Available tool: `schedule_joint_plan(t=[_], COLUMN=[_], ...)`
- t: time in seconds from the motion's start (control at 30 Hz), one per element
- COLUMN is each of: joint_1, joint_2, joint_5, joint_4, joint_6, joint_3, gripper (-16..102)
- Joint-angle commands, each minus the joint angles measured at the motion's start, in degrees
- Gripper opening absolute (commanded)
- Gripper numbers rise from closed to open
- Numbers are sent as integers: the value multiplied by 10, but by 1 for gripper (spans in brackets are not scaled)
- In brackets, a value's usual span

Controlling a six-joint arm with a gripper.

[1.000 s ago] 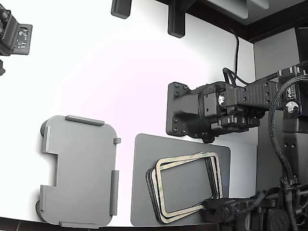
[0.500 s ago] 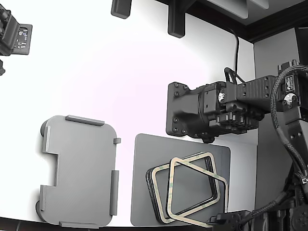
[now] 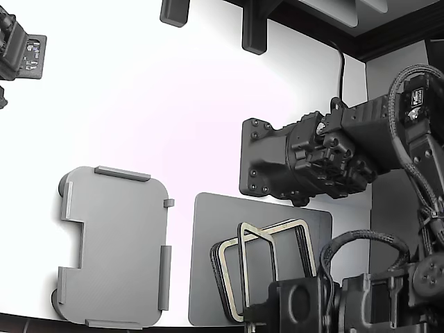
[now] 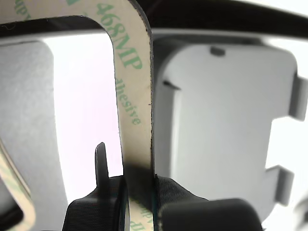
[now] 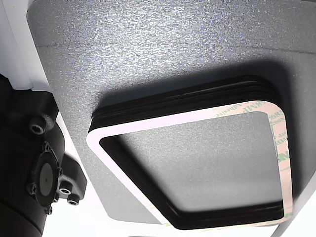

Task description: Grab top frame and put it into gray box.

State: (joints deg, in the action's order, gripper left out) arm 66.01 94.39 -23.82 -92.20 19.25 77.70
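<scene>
A white bench (image 3: pixel 152 118) holds a light gray box (image 3: pixel 114 246) toward the exterior view's left and a darker gray mat (image 3: pixel 208 277) beside it. On the mat lies a black stack of frames (image 5: pixel 197 217). The top frame (image 4: pixel 130 96), cream with green print and a dark edge, stands lifted on edge above the stack, tilted upright. The pincer (image 4: pixel 139 202) is closed on the frame's lower rail, one finger on each edge, with the frame rising straight out from between them. In the wrist view the gray box shows just past the frame.
</scene>
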Motion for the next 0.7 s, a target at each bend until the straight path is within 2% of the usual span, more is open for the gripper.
schedule_joint_plan(t=[0.0,0.17,0.3,0.47,0.67], joint_1=[-66,-130,-184,-248,-282], joint_2=[16,5,-11,-30,-40], joint_5=[3,-4,26,30,-18], joint_4=[11,9,-11,-25,-26], joint_6=[-359,-441,-536,-653,-1027], joint_3=[-13,-38,-75,-105,-83], gripper=[-11,-13,-14,-13,-13])
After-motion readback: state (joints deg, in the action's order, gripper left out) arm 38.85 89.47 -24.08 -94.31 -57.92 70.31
